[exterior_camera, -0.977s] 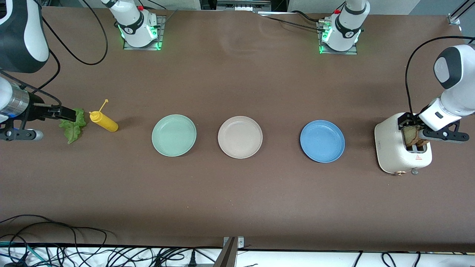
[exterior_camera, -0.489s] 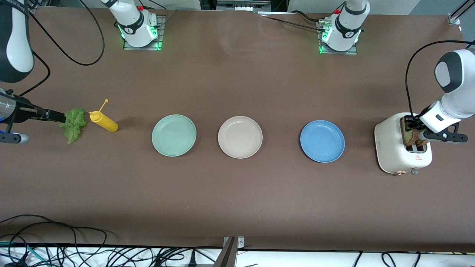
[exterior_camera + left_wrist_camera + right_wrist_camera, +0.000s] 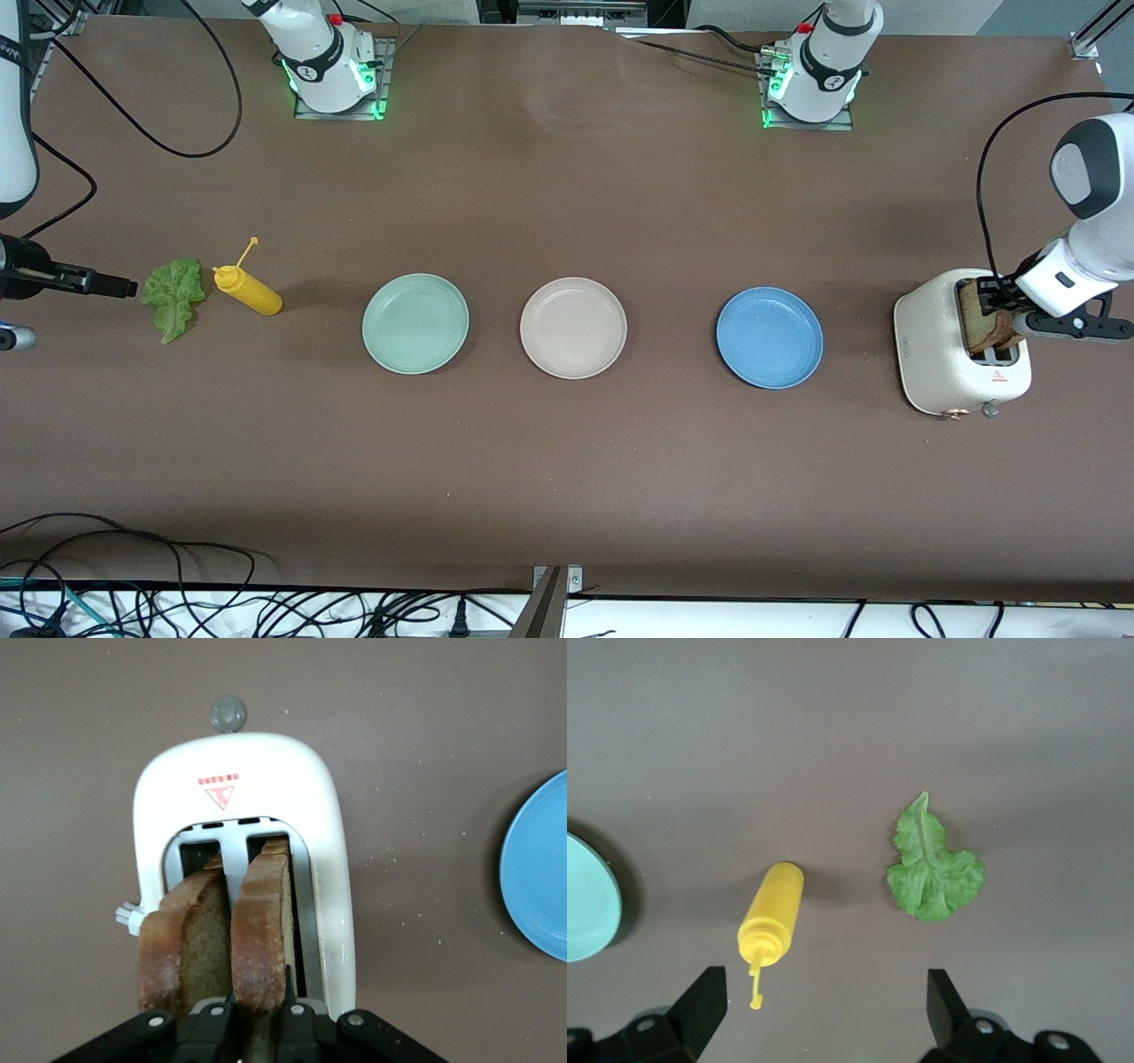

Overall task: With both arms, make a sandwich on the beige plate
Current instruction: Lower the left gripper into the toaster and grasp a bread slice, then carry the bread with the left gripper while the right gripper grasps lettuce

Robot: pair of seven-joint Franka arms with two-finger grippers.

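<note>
The beige plate (image 3: 573, 327) lies empty mid-table between a mint-green plate (image 3: 415, 322) and a blue plate (image 3: 769, 337). Two brown bread slices (image 3: 983, 323) stand in a white toaster (image 3: 939, 354) at the left arm's end. My left gripper (image 3: 992, 294) is over the toaster; in the left wrist view it (image 3: 257, 1014) is shut on one slice (image 3: 259, 926), with the second slice (image 3: 182, 948) beside it. The lettuce leaf (image 3: 173, 297) lies on the table at the right arm's end. My right gripper (image 3: 127, 287) is open and empty beside the leaf (image 3: 932, 873); it also shows in the right wrist view (image 3: 824, 1010).
A yellow squeeze bottle (image 3: 248, 291) lies between the lettuce and the mint-green plate, and shows in the right wrist view (image 3: 772, 912). The mint plate's rim (image 3: 589, 899) and the blue plate's edge (image 3: 536, 873) show in the wrist views. Cables hang along the table's front edge.
My right gripper has drawn back off the lettuce toward the right arm's end of the table; the leaf stays down. My left gripper stays on the bread at the toaster, shifted slightly.
</note>
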